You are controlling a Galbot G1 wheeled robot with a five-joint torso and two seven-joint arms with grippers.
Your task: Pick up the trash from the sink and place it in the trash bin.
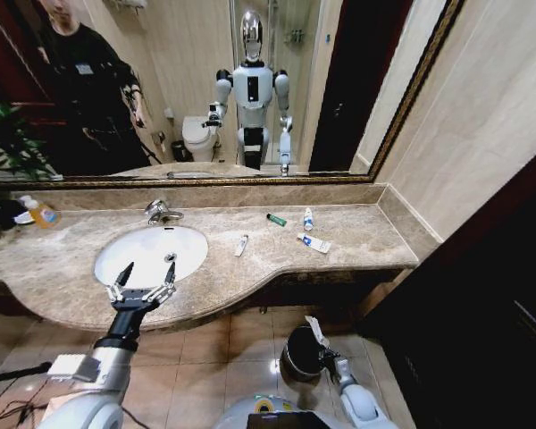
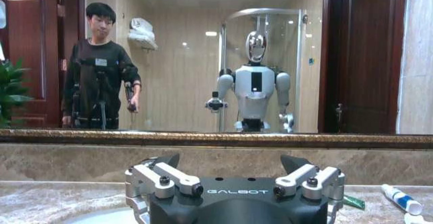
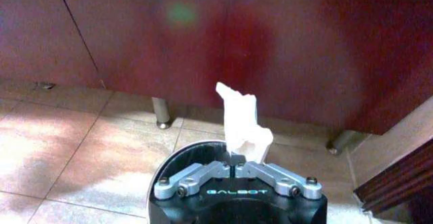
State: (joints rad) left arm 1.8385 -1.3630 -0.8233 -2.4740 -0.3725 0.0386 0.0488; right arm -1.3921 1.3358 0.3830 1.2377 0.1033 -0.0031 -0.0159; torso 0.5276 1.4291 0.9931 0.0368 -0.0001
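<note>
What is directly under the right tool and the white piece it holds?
The right tool, shut on a crumpled white piece of trash, hangs over the trash bin on the tiled floor. Its dark rim shows; the tool's body covers only part of the bin's inside.

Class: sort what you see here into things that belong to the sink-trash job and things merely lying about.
Job: white tubes; small white bottle; dark green tube; white scrap clamped in right gripper; trash bin; sink; left gripper, open.

Lying about: orange-liquid bottle; plant.
</note>
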